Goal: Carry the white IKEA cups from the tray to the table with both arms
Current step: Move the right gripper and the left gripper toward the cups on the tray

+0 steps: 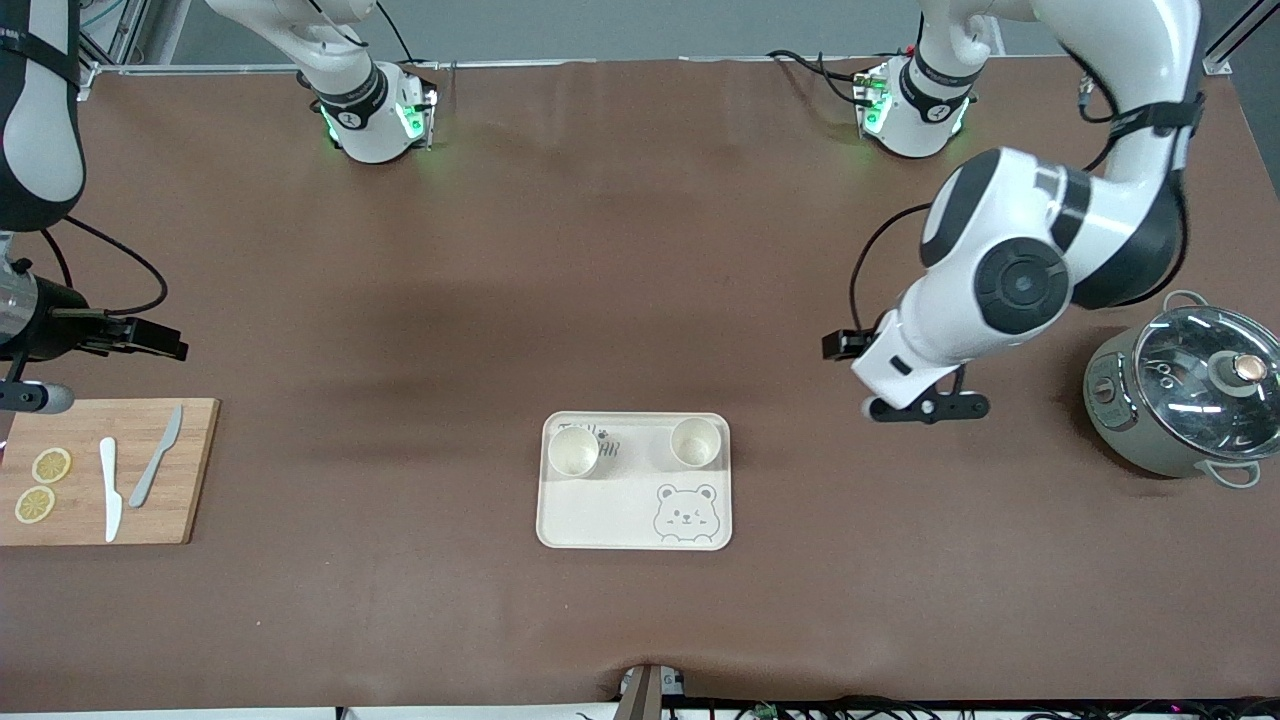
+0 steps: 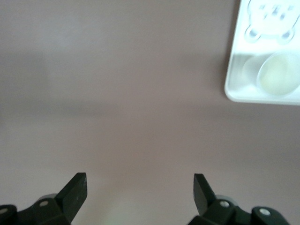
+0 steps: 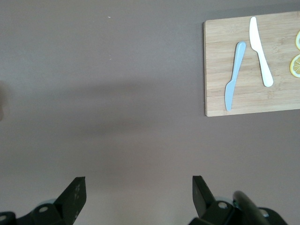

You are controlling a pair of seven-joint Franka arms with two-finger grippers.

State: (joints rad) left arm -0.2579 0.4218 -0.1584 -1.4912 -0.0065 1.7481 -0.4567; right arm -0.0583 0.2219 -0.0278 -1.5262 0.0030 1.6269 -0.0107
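Observation:
Two white IKEA cups stand upright on the cream bear-print tray [image 1: 600,515], along its edge farther from the front camera: one [image 1: 573,452] toward the right arm's end, one [image 1: 696,442] toward the left arm's end. My left gripper [image 1: 930,407] is open and empty over bare table beside the tray, toward the left arm's end. In the left wrist view the left gripper [image 2: 139,187] shows wide open, with the tray [image 2: 229,89] and one cup [image 2: 277,75] apart from it. My right gripper [image 1: 150,338] is open and empty over bare table by the cutting board; it also shows in the right wrist view [image 3: 138,190].
A wooden cutting board [image 1: 190,500] at the right arm's end holds two lemon slices [image 1: 50,465], a white knife [image 1: 110,490] and a grey knife [image 1: 155,455]; the board also shows in the right wrist view [image 3: 215,93]. A grey pot with a glass lid [image 1: 1185,400] stands at the left arm's end.

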